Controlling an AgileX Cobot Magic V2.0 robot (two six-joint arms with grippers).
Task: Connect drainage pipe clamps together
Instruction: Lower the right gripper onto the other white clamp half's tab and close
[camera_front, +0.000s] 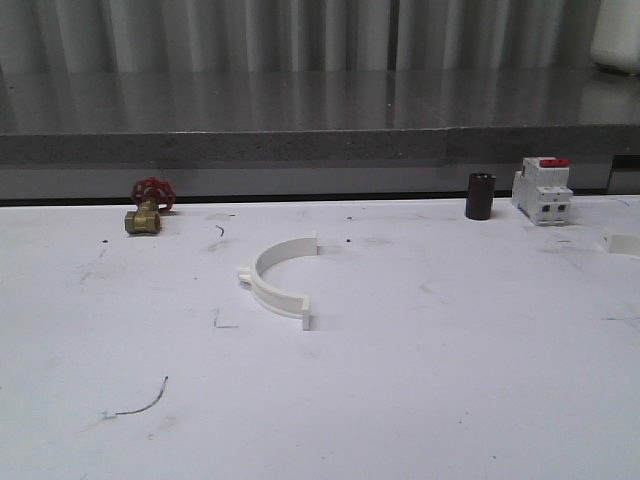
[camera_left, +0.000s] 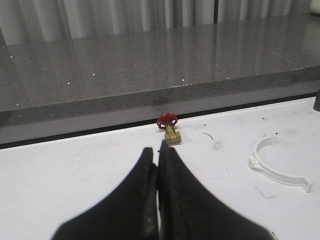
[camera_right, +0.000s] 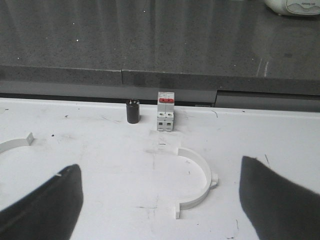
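Tabletop (camera_front: 400, 400): white and flat, with some dark pen marks; it carries all the things, and a grey stone ledge rises behind it.

First clamp half (camera_front: 280, 278): it lies flat near the middle of the tabletop, with its open side turned to the right. One small tab sticks out on its outer curve. Nothing touches it, so I judge it is waiting to be picked up.

Second clamp half (camera_right: 196, 181): it lies flat on the right part of the tabletop, in front of the breaker, with its open side turned to the left. The two halves are well apart, so the joining is not yet started.

Left claw (camera_left: 158, 165): its fingers are pressed together with nothing between them. It hangs over bare tabletop, pointing toward the brass valve, with the first half off to its side.

Right claw (camera_right: 160, 200): spread wide and empty. The second half lies between its two fingers (camera_right: 47, 202), so I think it is lined up for a grasp of this piece.

Brass valve (camera_front: 146, 210): it has a red handwheel and stands at the far left edge; it seems not part of the job.

Breaker (camera_front: 543, 190): a white box with a red top, at the far right, beside a small black cylinder (camera_front: 480, 195).

Next need, as I judge: each claw takes one half, then the open sides and the end tabs must meet.
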